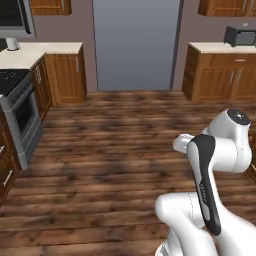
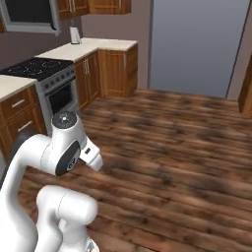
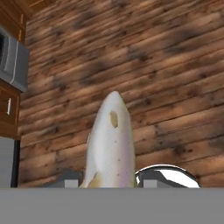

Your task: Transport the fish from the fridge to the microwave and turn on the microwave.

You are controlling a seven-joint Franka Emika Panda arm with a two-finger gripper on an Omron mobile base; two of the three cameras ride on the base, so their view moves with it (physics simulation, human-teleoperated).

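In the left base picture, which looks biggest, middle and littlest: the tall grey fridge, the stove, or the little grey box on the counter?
1. Tall grey fridge, biggest.
2. Black-topped stove with grey oven front, middle; it is cut off by the picture's edge and nearer.
3. Small dark grey box on the right counter, littlest, though far away.

Your arm (image 1: 210,170) is folded up tight over its base, elbow high, forearm angled down. In hand view your hand (image 3: 109,181) points at the floor, its fingers (image 3: 70,179) clamped on the fish (image 3: 111,140).
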